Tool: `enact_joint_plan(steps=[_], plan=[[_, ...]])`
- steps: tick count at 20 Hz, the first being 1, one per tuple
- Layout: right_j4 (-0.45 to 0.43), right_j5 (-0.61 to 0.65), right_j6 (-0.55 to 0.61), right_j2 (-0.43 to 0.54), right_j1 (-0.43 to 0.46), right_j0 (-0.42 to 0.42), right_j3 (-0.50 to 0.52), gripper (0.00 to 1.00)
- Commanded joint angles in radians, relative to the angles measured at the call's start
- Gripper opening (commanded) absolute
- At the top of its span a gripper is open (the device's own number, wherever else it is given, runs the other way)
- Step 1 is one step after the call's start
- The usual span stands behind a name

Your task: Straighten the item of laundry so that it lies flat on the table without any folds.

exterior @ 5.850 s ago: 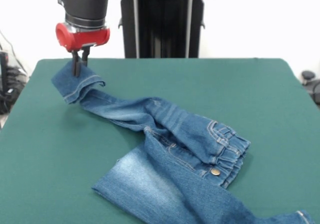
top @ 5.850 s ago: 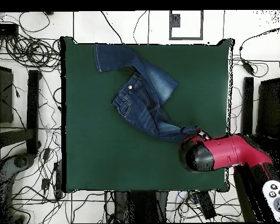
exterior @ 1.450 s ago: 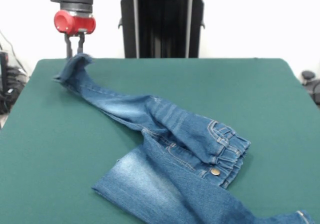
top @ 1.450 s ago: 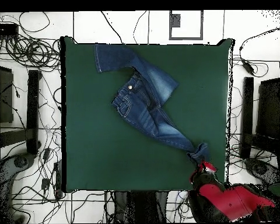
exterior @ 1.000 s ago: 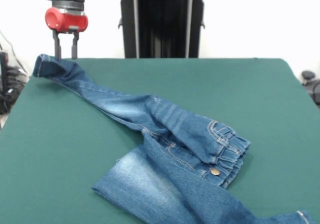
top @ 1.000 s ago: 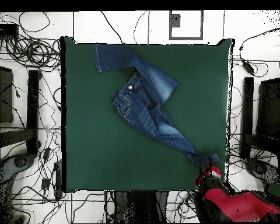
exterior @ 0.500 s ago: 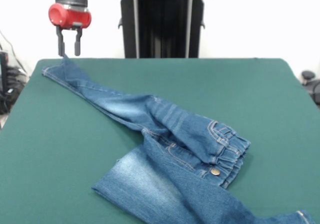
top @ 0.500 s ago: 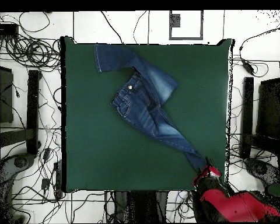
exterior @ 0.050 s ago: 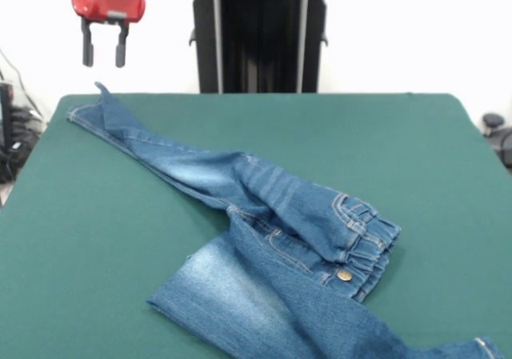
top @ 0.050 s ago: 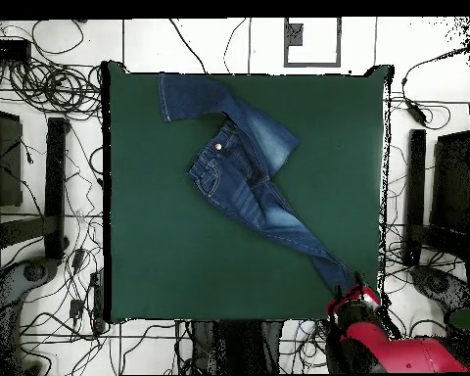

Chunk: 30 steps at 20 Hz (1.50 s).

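A: Where's the gripper, and is it carrying anything?

B: The red-and-black gripper [exterior @ 0.050 s ago: 103, 53] hangs in the air above the far left corner of the big dark green felt-topped table [exterior @ 0.050 s ago: 416, 143]. I can see its two dark fingers [exterior @ 0.050 s ago: 86, 52] parted with nothing between them, so it's released. The small pair of faded blue denim jeans [exterior @ 0.050 s ago: 272, 239] lies diagonally: one leg runs out long to that far left corner, and its cuff [exterior @ 0.050 s ago: 98, 109] sits just below the gripper, apart from it, with one little corner of cloth poking up.

A: So what's the step?

B: I judge that leg is done and I'm repositioning. The other leg [exterior @ 0.050 s ago: 232, 295] is folded across near the waistband [exterior @ 0.050 s ago: 370, 239] and runs off the near edge of the front view. To do it well I'd come down on that leg's free end, pinch only the top layer, and draw it away from the waistband, low and slow, so the stretched leg doesn't drag along.

A: Room to work?

B: Looking straight down, the stretched cuff [top @ 0.050 s ago: 349, 282] is right at the table's corner beside the gripper [top @ 0.050 s ago: 360, 297], so no more pull that way. The other cuff [top @ 0.050 s ago: 169, 98] is close to the opposite corner. The wide bare green [top @ 0.050 s ago: 170, 255] beside the jeans is where I'd swing things.
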Motion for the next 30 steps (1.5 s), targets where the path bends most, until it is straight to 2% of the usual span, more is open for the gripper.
enact_joint_plan(steps=[1,4,8,13,16,21,30], plan=[[0.130,0.148,-0.104,0.262,-0.055,0.023,0.105,1.00],[0.075,0.109,-0.014,0.213,0.017,0.090,0.044,1.00],[0.061,0.082,0.019,0.210,0.082,0.120,-0.002,1.00],[0.119,0.126,0.048,0.196,0.135,0.146,-0.034,1.00],[0.133,0.160,0.011,0.219,0.155,0.137,-0.048,1.00],[0.093,0.192,-0.120,0.320,0.232,0.091,-0.080,1.00],[0.020,0.180,-0.103,0.290,0.245,0.120,-0.124,1.00]])
